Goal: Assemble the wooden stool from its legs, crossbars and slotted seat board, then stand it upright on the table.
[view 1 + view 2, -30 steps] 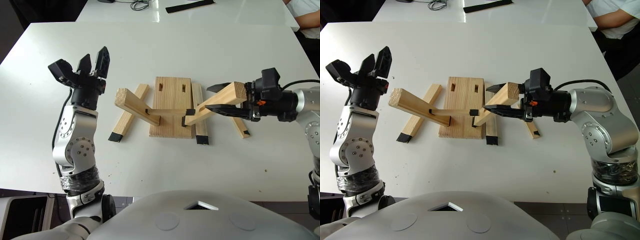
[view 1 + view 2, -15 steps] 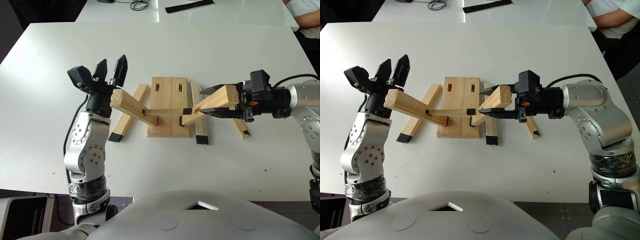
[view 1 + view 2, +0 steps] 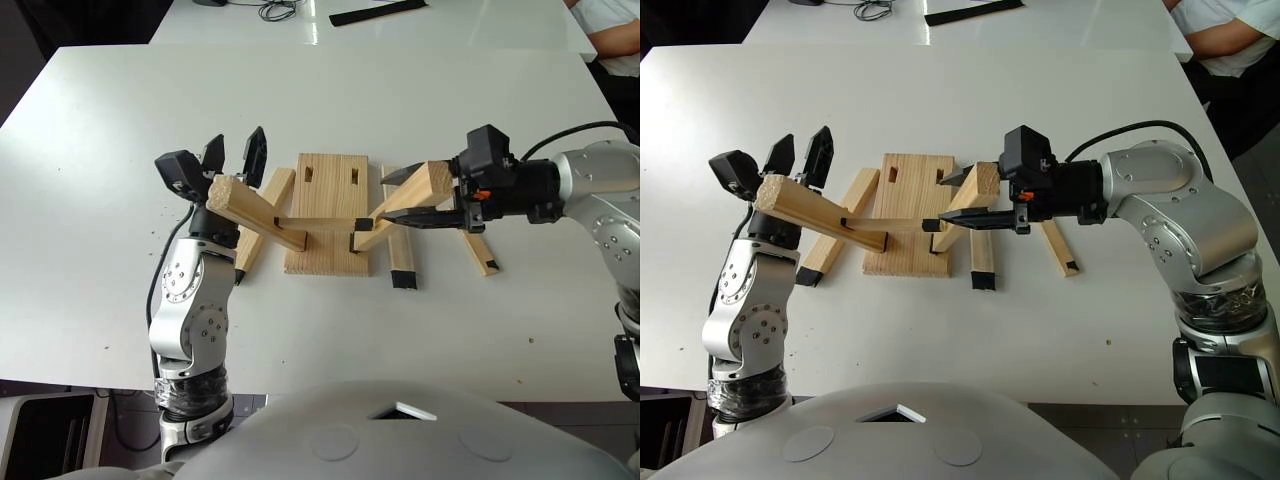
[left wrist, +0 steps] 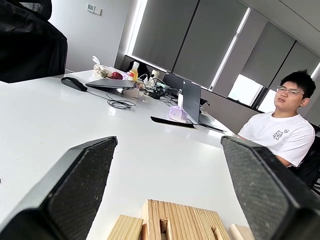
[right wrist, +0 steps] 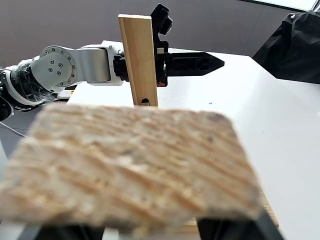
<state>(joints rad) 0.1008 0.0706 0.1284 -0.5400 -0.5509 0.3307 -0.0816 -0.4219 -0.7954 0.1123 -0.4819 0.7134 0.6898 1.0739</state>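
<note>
Both arms have swung inward: my left gripper [image 3: 237, 150], fingers spread and empty, sits just beside the end of the left leg [image 3: 250, 208]. My right gripper [image 3: 395, 197] clamps the right leg [image 3: 432, 178], with the crossbar [image 3: 320, 224] raised over the slotted seat board [image 3: 325, 185]. Mid-assembly, I judge; next, grasp left and shift the part-built stool.

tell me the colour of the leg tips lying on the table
Black, on pale wood. The leg tips show best in the left eye view.

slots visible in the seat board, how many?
2: left slot and right slot, both near the seat board's far edge. Lifted crossbar crosses its near part; more may be hidden.
</note>
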